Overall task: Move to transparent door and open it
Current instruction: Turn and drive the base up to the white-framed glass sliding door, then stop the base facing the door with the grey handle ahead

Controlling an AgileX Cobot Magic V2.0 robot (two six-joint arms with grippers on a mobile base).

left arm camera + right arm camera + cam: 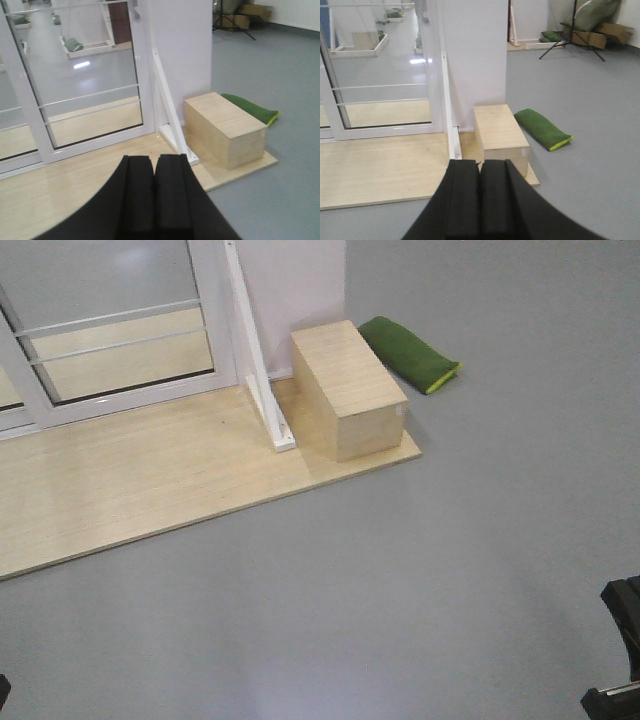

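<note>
the transparent door [90,75] stood at the left of the views, well ahead of both arms: a clear glass pane in a smooth white frame, crossed by two thin white horizontal bars, with a curved grey metal handle [135,9] just visible high on its right stile. it rested on a pale, fine-grained wooden platform [150,480] laid on the smooth grey floor [450,570]. a slanted white brace [255,350] stood beside the door frame, and just right of it sat a rectangular light-wood box [350,390], with a soft green cushion [410,355], edged yellow-green, lying on the floor near it. the matte black left end effector [154,162] and right end effector [480,165] each had flat fingers pressed together, holding nothing
</note>
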